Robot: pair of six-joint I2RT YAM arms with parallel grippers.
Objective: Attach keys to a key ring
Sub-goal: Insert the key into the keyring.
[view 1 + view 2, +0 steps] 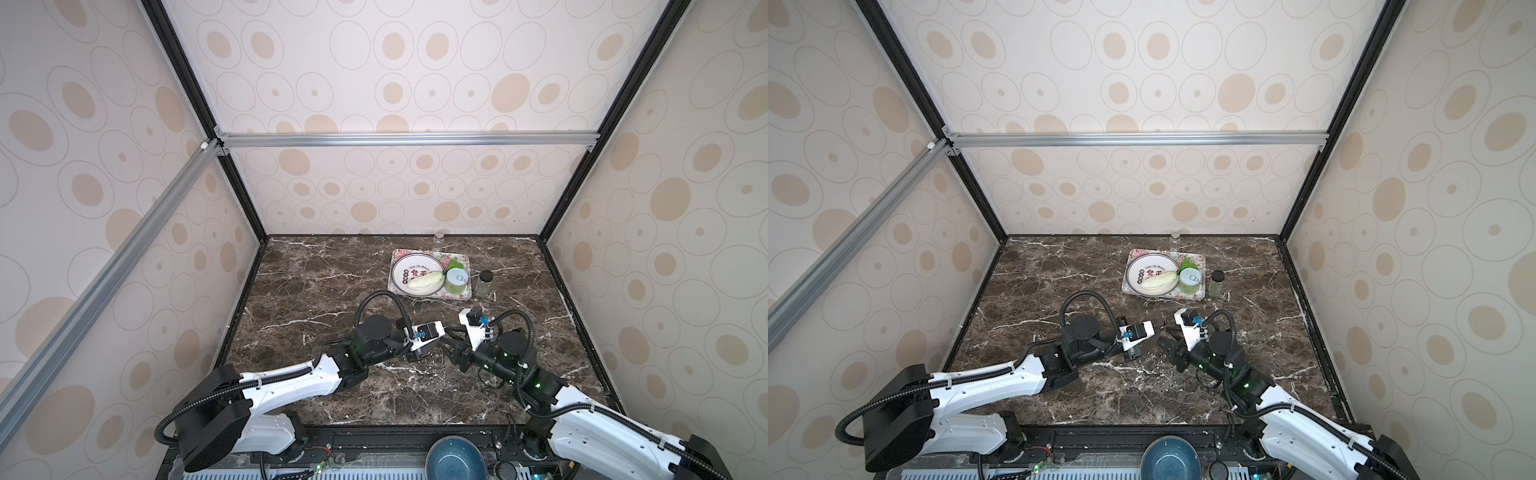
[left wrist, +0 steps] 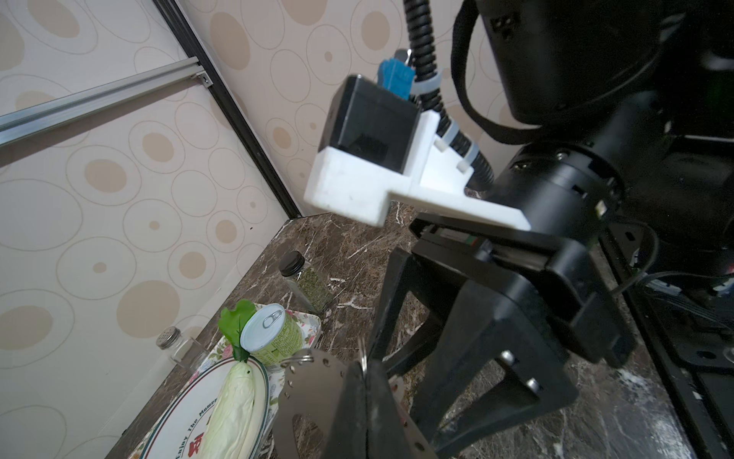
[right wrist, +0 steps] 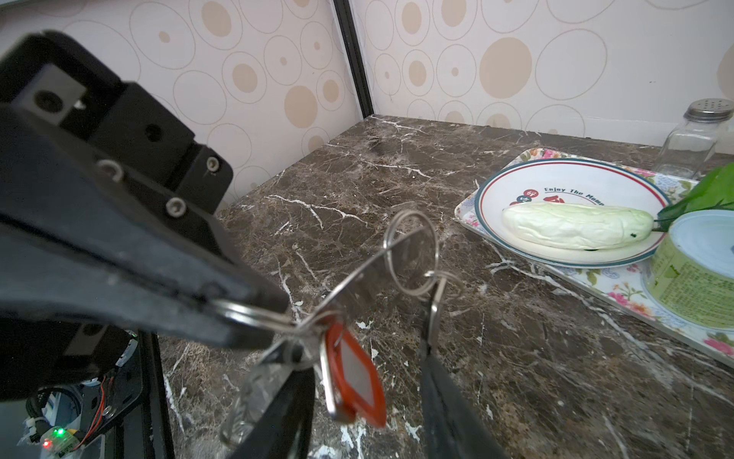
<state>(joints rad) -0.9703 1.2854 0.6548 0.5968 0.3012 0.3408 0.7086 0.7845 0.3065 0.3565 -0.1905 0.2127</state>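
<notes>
Right wrist view: left gripper [image 3: 256,314] clamped on the key ring [image 2: 313,380], red tag [image 3: 353,377] hanging between parted jaws of the right gripper [image 3: 363,361]; closing carelessly may snag the wire loop [image 3: 413,212].

Robot test cell, laboratory type. Evidence: patterned wall panels [image 1: 415,62] fixed on bare aluminium framing [image 1: 407,139]. A left arm [image 1: 291,380] and right arm [image 1: 602,432] are mounted at the front edge of a marble-pattern tabletop [image 1: 316,282]. Kitchen props sit on a floral tray [image 1: 419,252].
</notes>
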